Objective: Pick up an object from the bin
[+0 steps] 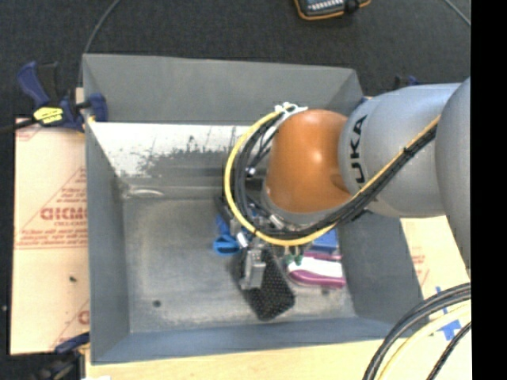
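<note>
Gripper was seen low in the bin, right of centre, at a black mesh pouch. Released or clenched could not be told. Grasp step was judged in hand; secure closure, then a lift, was required.

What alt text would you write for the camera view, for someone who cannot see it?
A robot arm's gripper hangs low inside a grey metal bin, among a small cluster of things: a blue piece toward the view's left, a black textured object just below it in the view, and a pink-and-white item toward the right.
</note>
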